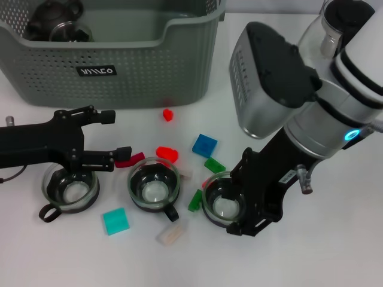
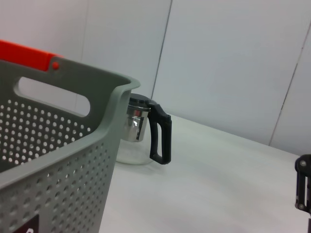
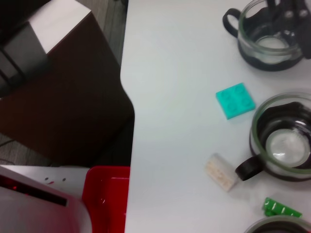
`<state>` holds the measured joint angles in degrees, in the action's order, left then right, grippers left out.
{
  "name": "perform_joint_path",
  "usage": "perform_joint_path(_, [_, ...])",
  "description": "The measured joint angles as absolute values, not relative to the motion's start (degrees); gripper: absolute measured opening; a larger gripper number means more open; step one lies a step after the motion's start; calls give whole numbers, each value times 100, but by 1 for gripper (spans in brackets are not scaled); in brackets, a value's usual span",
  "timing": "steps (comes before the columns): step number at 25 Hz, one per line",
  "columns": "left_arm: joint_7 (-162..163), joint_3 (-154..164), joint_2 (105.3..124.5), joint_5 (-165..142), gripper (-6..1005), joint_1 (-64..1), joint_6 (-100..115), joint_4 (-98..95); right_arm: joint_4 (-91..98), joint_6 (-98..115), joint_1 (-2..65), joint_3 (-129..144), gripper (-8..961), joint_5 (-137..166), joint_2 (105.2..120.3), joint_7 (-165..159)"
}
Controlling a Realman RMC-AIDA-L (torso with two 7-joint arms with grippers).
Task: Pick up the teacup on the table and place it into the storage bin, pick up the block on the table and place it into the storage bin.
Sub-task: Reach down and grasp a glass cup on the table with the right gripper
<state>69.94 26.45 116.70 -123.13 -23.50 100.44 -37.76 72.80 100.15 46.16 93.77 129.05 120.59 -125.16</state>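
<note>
The storage bin (image 1: 119, 60) stands along the far edge of the worktop (image 1: 335, 251), toward its far left corner, its black label facing the robot. Inside it, in the far left corner, lie a dark teapot (image 1: 54, 13) and a glass cup (image 1: 70, 31); the rest of its floor shows bare. Just beyond the bin's right end a glass pitcher (image 2: 140, 131) with a black handle stands upright on the worktop.

Three glass teacups with dark bases sit in a row near the middle of the worktop, all upright and holding nothing that can be made out. The left teacup (image 1: 70, 188) lies under the left gripper (image 1: 102, 137), whose fingers are spread wide, one over the cup's far rim; contact cannot be confirmed. The middle teacup (image 1: 154, 185) stands free, its handle toward the near edge. The right gripper (image 1: 233, 200) is over the right teacup (image 1: 222, 200), its dark fingers part open; whether they press on the cup, and how tightly, cannot be told.

Blocks lie scattered around the cups: a teal block (image 1: 115, 220) and a white block (image 1: 172, 233) near the front, a blue block (image 1: 204, 145), green blocks (image 1: 214, 165), and red blocks (image 1: 167, 154) toward the bin.
</note>
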Motion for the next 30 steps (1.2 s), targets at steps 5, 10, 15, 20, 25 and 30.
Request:
perform_joint_path(5, [7003, 2644, 11688, -12306, 916, -2308, 9998, -3753, 7175, 9988, 4700, 9511, 606, 12921, 12067, -12614])
perform_joint_path(10, [7005, 2593, 11689, -12284, 916, -2271, 9974, -3753, 7168, 9954, 4700, 9721, 740, 12958, 12067, -12655])
perform_joint_path(15, [7003, 2580, 11702, -12277, 915, -2259, 9899, -3741, 7041, 9689, 4703, 10173, 886, 13089, 12073, -12679])
perform_joint_path(20, [6982, 2584, 11707, -12278, 915, -2257, 9853, -3691, 6952, 9504, 4731, 10429, 940, 13104, 12076, -12697])
perform_joint_path(25, [6974, 2584, 11710, -12278, 915, -2249, 9836, -3685, 6951, 9233, 4731, 10650, 937, 13257, 12077, -12699])
perform_joint_path(30, [6972, 2578, 11718, -12278, 915, -2249, 9794, -3682, 6952, 8926, 4731, 10892, 935, 13388, 12084, -12698])
